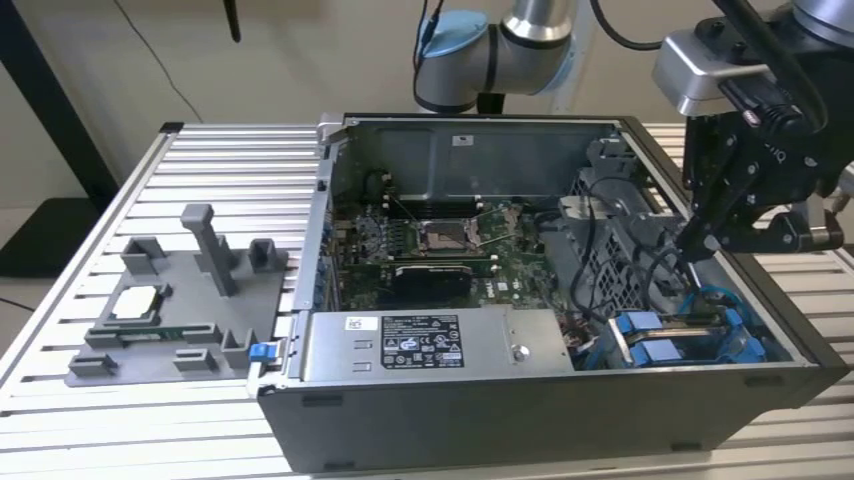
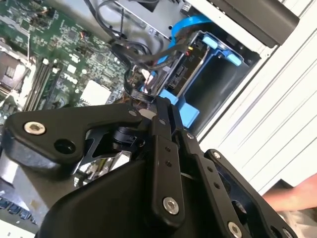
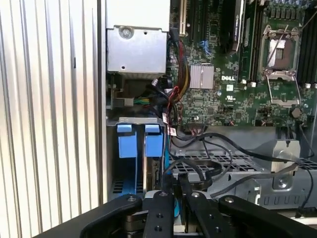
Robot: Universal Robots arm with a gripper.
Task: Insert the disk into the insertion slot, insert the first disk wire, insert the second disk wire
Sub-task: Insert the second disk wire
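Nearest to your wrist cameras you are seeing the black gripper (image 2: 159, 115) itself, with its linkage bars and bolts filling the foreground. In the second wrist view its fingers (image 2: 161, 111) are standing close together at the black wires (image 2: 141, 59), just by the blue frame — but I cannot tell if they are really pinching a wire or a plug, because the tips are partly hidden. The disk (image 1: 681, 322) is sitting on its edge inside the insertion slot (image 1: 687, 345), in the corner of the computer case (image 1: 534, 400) at the exterior view's right; its blue carrier tabs (image 3: 132, 140) are showing clearly in the first wrist view. In the exterior view the gripper (image 1: 697, 242) is hanging just above this bay, among the loose cables. The motherboard (image 1: 441, 245) is lying open in the middle of the case — and a grey fixture tray (image 1: 174, 310) is resting on the slatted table (image 1: 80, 430) at the exterior view's left. A hand (image 2: 292, 198) is showing at the edge of the second wrist view.
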